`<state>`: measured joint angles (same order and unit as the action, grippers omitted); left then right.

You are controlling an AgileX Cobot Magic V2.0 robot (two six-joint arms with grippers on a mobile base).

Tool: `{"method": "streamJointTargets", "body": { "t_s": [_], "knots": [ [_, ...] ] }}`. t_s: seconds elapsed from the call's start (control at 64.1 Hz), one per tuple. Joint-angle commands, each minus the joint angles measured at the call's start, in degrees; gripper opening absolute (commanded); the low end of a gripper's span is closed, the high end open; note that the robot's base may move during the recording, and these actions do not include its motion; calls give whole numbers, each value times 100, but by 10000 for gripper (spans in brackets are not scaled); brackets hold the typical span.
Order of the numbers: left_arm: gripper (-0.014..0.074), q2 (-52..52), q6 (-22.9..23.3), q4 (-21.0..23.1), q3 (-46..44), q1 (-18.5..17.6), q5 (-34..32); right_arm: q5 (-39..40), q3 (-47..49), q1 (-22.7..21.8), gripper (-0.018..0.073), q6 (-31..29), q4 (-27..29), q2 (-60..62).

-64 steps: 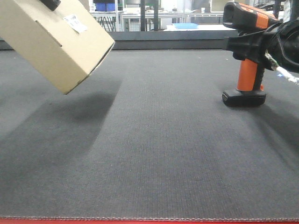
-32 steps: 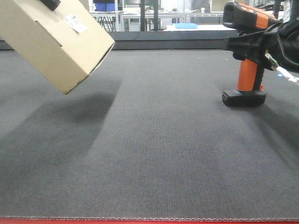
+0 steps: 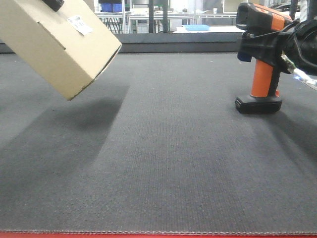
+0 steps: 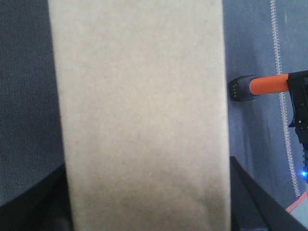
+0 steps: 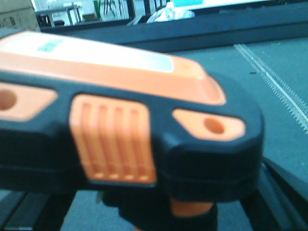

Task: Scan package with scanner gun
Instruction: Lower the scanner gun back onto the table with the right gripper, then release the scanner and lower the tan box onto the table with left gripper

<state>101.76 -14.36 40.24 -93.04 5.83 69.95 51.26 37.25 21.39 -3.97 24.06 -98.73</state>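
Observation:
The package [image 3: 59,44], a light-tan cardboard box with a small white label [image 3: 80,24], hangs tilted above the mat at upper left. My left gripper [image 3: 52,4] is shut on it and shows only at the top edge. In the left wrist view the package [image 4: 139,115] fills the frame, with dark fingers [image 4: 262,202] at its sides. The scanner gun [image 3: 260,64] stands upright on its black foot at the right. My right gripper [image 3: 262,47] straddles its neck below the head. In the right wrist view the scanner gun [image 5: 120,125] looms close, and the fingers [image 5: 284,202] stand wide of the orange handle.
A dark grey mat [image 3: 163,158] covers the table, with a red strip [image 3: 158,234] along its front edge. A raised black ledge [image 3: 178,42] runs along the back, with shelving and blue bins [image 3: 111,7] beyond. A white stitched line [image 4: 281,96] crosses the mat near the scanner.
The right gripper's finger at the scanner's neck has shifted and tilted slightly. The package and the scanner gun have not moved.

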Motion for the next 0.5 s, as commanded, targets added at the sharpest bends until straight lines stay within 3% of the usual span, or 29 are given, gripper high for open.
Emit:
{"method": "streamJointTargets", "body": {
  "t_s": [0.0, 0.187, 0.484],
  "knots": [
    [-111, -42, 6, 153, -34, -15, 1, -203, 26, -31, 571, -14, -40, 212],
    [-111, -42, 22, -265, -126, -15, 1, -1096, 26, -31, 571, -217, -10, 665],
    [-111, -52, 460, -1907, -636, -15, 1, -2051, -174, -31, 571, -217, 15, 1285]
  ]
}}
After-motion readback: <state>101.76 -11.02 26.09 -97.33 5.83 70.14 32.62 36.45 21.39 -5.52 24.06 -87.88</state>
